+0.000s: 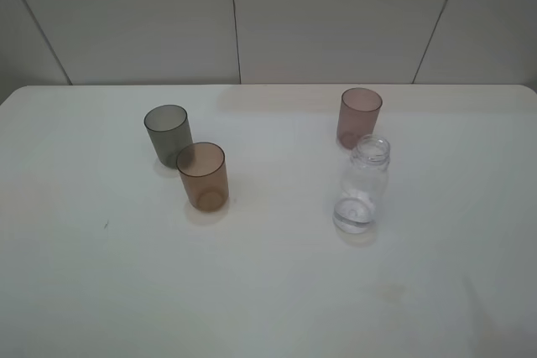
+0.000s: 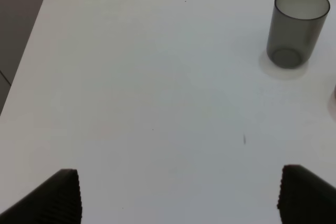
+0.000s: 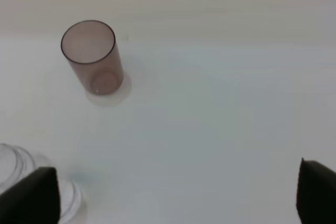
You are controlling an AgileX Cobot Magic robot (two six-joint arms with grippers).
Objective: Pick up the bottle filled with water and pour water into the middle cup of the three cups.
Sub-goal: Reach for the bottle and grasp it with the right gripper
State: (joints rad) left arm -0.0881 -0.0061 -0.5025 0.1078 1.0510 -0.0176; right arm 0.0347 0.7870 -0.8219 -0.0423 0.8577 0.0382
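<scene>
We see the bottle [image 1: 362,186] upright and uncapped on the bench [image 1: 268,291], right of the amber middle cup [image 1: 203,175] and just near of the pink cup [image 1: 359,116], while our left tool [image 2: 178,184] and right tool [image 3: 176,182] both gape wide, holding nothing.

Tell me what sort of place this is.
Probably a robot test bench: a plain white table, a grey panelled wall, and just three translucent tinted tumblers and a small clear plastic bottle set out.
</scene>
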